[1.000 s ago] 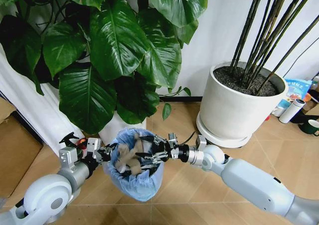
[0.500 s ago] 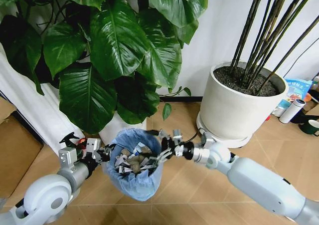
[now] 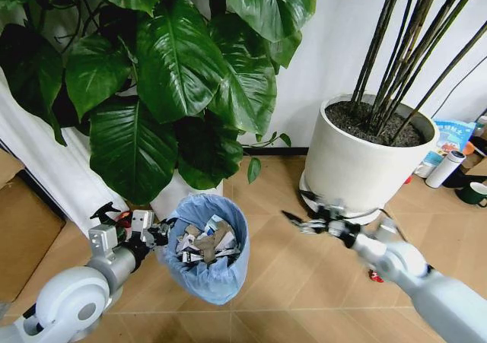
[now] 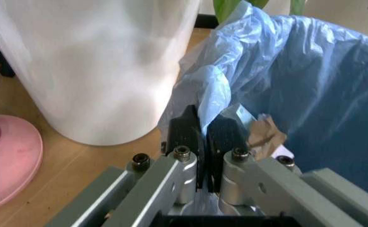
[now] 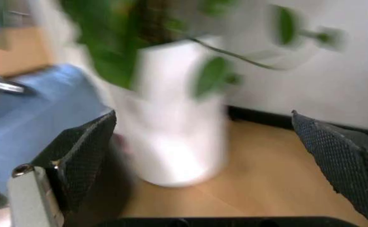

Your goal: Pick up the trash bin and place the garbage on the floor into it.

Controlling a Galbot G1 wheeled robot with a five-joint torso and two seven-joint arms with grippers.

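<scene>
Gripping the trash bin (image 3: pixel 207 246) by its blue-lined rim, the left gripper (image 3: pixel 158 235) is clamping it shut beside the leafy plant's white pot (image 3: pixel 176 195), while the right gripper (image 3: pixel 306 223) is hanging wide open and empty near the bin.

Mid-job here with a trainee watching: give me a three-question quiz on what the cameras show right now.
1. True or false: the left hand is shut on the rim of the small round trash bin lined with a crinkled light-blue plastic bag.
2. The right hand is: A) inside the bin, B) open above the light tan wood-look floor, beside the bin, C) holding a leaf.
3. What lies inside the bin?

Key: 1 true. 2 B. 3 crumpled paper and wrapper garbage.
</scene>
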